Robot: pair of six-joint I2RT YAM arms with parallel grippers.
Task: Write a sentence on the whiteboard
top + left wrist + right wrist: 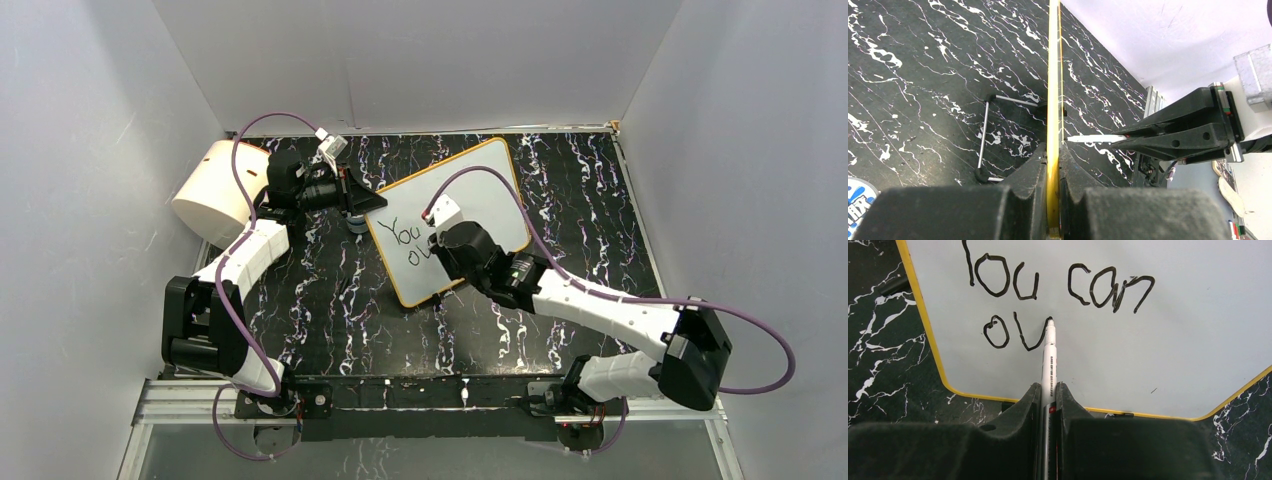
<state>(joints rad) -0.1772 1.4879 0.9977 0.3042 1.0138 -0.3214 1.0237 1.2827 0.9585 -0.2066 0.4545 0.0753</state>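
Note:
The whiteboard (480, 190), white with an orange-yellow rim, stands tilted on the black marbled table. My left gripper (362, 205) is shut on the whiteboard's left edge; in the left wrist view the yellow rim (1053, 100) runs edge-on between the jaws of my left gripper (1053, 160). My right gripper (1048, 390) is shut on a white marker (1049, 360). The marker tip touches the board at the top of the "v". The sentence (1048, 285) reads "You can" with "ov" under it. From above only "You" and "ov" (408, 240) show; my right gripper (448, 240) hides the rest.
A big cream cylinder (215, 190) lies at the far left behind my left arm. A wire stand (985, 140) rests on the table behind the board. A round blue-and-white thing (858, 200) shows at the lower left of the left wrist view. White walls enclose the table.

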